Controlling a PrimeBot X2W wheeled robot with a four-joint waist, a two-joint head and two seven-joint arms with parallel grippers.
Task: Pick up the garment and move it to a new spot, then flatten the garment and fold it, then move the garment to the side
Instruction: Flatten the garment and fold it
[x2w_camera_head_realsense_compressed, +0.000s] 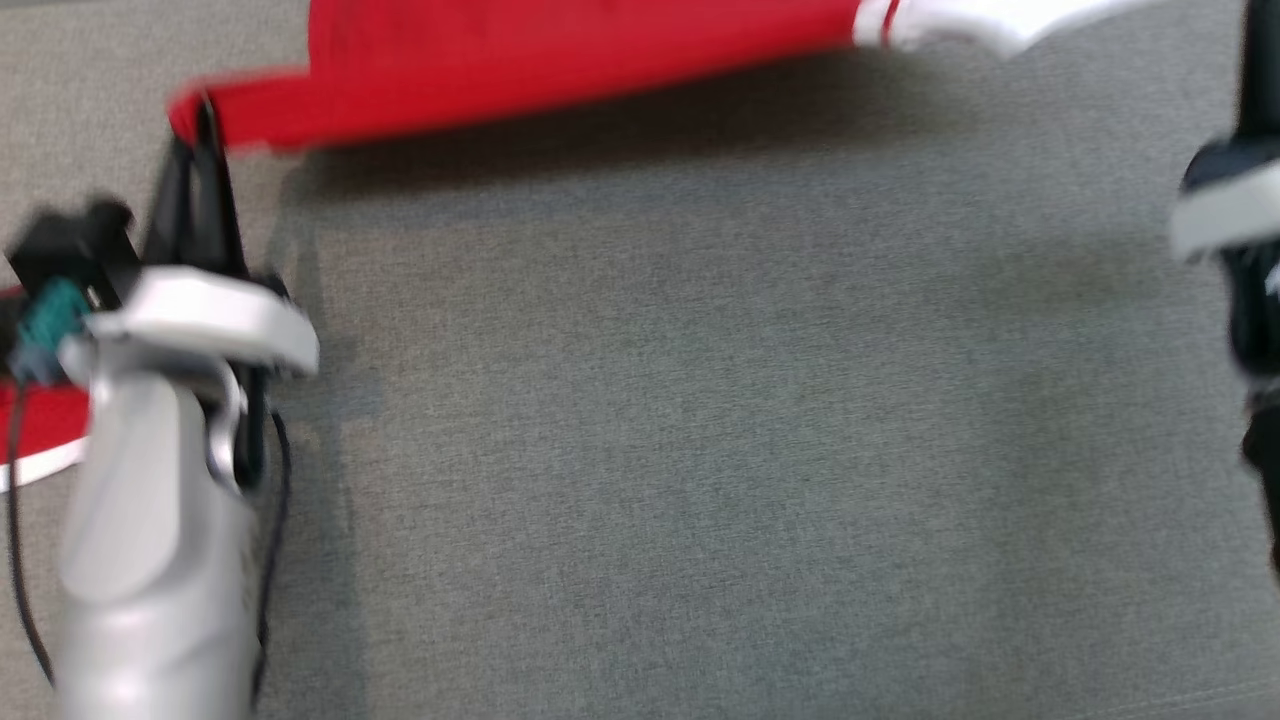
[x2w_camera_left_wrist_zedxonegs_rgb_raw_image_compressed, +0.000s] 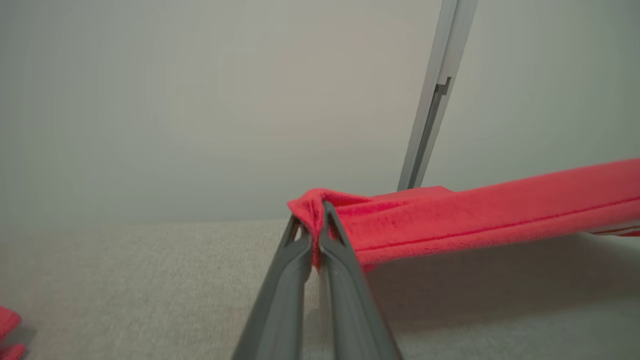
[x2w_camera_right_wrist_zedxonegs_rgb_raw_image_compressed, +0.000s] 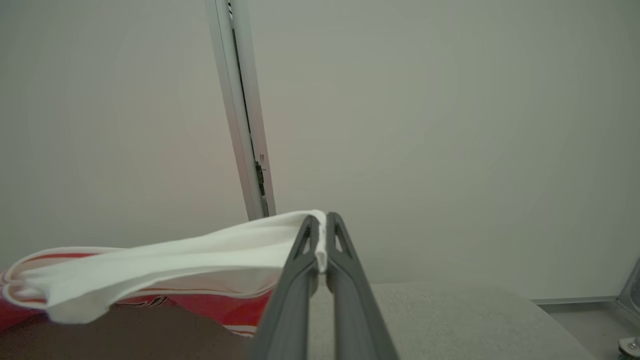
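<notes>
The garment (x2w_camera_head_realsense_compressed: 560, 60) is red with a white end and red stripes, stretched in the air across the top of the head view above the grey cloth surface (x2w_camera_head_realsense_compressed: 700, 450). My left gripper (x2w_camera_head_realsense_compressed: 205, 125) is shut on its red corner; in the left wrist view the fingertips (x2w_camera_left_wrist_zedxonegs_rgb_raw_image_compressed: 316, 220) pinch a bunched red fold (x2w_camera_left_wrist_zedxonegs_rgb_raw_image_compressed: 475, 217). My right gripper (x2w_camera_right_wrist_zedxonegs_rgb_raw_image_compressed: 322, 225) is shut on the white edge (x2w_camera_right_wrist_zedxonegs_rgb_raw_image_compressed: 200, 252) of the garment. In the head view the right arm (x2w_camera_head_realsense_compressed: 1235, 210) sits at the right edge, its fingers cut off by the frame.
A pale wall with a vertical metal profile (x2w_camera_left_wrist_zedxonegs_rgb_raw_image_compressed: 432, 100) stands behind the surface. More red cloth with a white band (x2w_camera_head_realsense_compressed: 40, 440) lies at the far left, behind my left forearm. The surface's right edge and floor (x2w_camera_right_wrist_zedxonegs_rgb_raw_image_compressed: 590, 320) show at lower right.
</notes>
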